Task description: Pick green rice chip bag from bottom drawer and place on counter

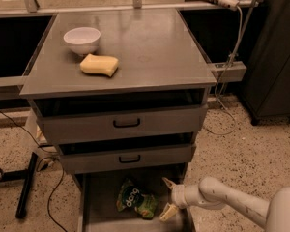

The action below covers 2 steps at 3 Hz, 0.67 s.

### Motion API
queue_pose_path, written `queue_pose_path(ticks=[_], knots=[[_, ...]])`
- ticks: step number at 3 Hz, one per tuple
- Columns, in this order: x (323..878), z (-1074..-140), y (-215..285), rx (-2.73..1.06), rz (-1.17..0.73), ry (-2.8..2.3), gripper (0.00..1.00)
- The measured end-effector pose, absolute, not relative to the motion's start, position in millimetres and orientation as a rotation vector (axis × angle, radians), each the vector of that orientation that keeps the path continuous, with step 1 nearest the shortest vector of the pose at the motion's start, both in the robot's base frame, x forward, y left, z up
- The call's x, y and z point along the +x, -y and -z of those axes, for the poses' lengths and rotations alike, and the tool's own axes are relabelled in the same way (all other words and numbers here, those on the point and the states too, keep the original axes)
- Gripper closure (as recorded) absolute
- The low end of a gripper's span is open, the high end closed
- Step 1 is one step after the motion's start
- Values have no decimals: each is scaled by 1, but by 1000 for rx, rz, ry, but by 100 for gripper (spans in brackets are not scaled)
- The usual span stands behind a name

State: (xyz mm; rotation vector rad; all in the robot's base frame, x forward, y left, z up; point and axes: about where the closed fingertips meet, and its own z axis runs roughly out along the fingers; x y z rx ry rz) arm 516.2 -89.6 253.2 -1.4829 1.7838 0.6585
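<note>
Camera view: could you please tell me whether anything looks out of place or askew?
Nothing stands out. The bag lies tilted in the open bottom drawer, with the open gripper just beside it; bowl and sponge sit tidily on the counter.

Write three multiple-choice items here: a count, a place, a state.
1. How many things sit on the counter? A one B two C four
2. Where is the green rice chip bag? A on the counter B in the bottom drawer C on the floor
3. The claw is: A open beside the bag B shut on the bag C shut on a drawer handle
Answers: 1 B, only the white bowl and yellow sponge; 2 B, it lies in the pulled-out lowest tray; 3 A, its fingers stand spread, right of the bag.
</note>
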Motion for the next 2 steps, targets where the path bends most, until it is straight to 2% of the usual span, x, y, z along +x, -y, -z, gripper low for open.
queue_pose_path(ticks=[2], knots=[[514, -232, 76, -1501, -683, -1796, 0]])
